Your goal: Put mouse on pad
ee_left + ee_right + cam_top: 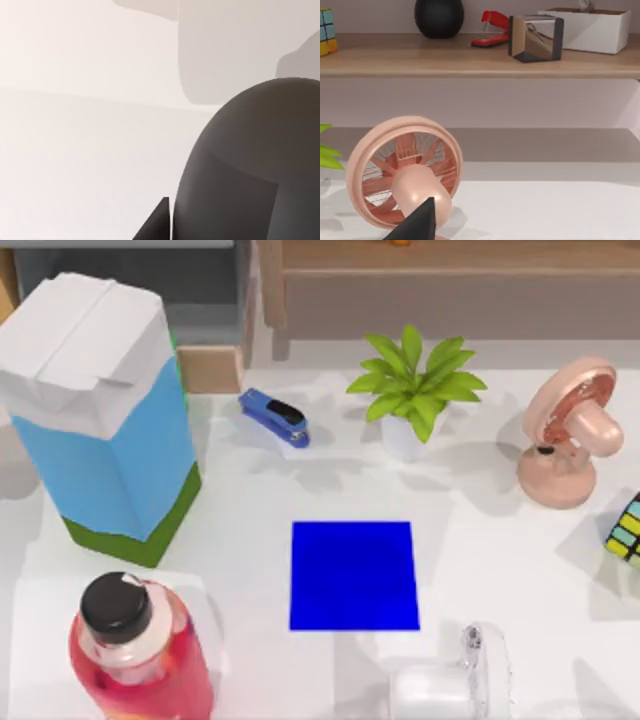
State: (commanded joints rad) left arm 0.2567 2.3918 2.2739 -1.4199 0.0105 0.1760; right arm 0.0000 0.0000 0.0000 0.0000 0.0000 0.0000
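White bench point(500, 570) cluttered; pad point(354, 575) lies centre, bare, ready for mouse. Both end effectors' finger state: cannot tell.

A large, rounded dark grey object point(250, 165) bulged in from about four o'clock, its curved edge arching up toward the middle; what it was could not be told. Just beside it, at about six o'clock, a small dark pointed tip point(157, 222) rose from the frame's edge. Behind both lay a pale, nearly white surface point(75, 150), crossed by soft grey shadows point(220, 55) between twelve and two o'clock.
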